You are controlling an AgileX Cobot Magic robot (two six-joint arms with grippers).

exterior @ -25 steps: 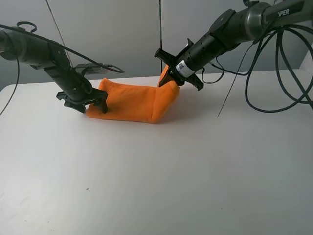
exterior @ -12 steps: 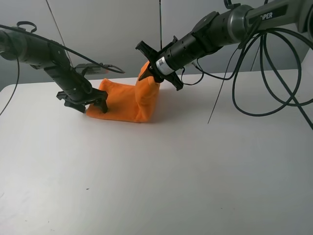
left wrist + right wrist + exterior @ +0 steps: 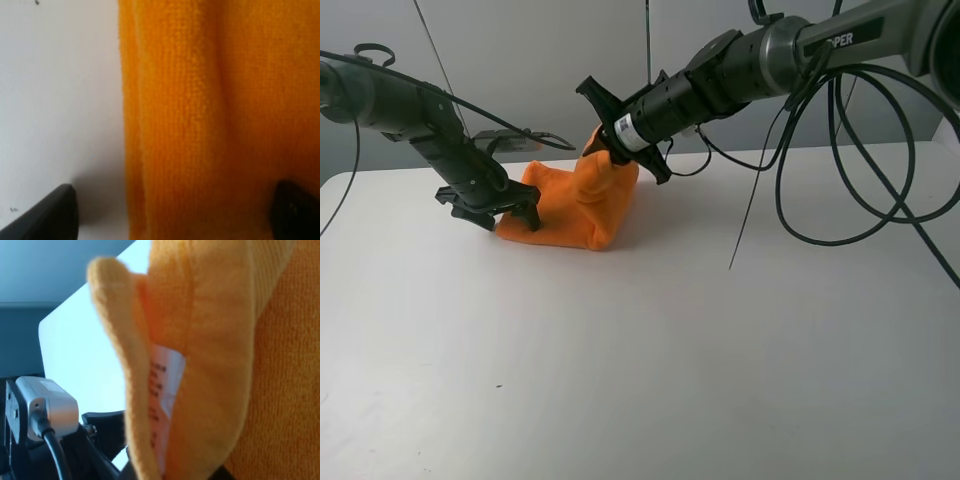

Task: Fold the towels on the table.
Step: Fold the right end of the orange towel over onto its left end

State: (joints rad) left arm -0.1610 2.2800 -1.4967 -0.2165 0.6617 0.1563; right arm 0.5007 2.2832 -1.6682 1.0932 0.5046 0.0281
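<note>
1. Right gripper [image 3: 603, 150]: clamped tight on the lifted right end of the bright orange terry-cloth towel [image 3: 570, 205], holding it above the rest of the cloth and leaning toward the left end.
2. Left gripper [image 3: 505, 215]: spread wide, grasping nothing, set low at the towel's left end with one finger over bare surface and the other against the cloth.
3. Large plain white matte table [image 3: 640, 360]: carries the towel near its far edge, toward the far-left corner.
4. Towel itself: lying as a thick layered strip, so probably doubled once already. Judged midway through the next fold, crosswise. Left to do: lay the raised end down onto the left end, let go, smooth flat.
5. Small white printed label [image 3: 162, 385]: tucked between two layers at the gripped edge, seen only from the right wrist.
</note>
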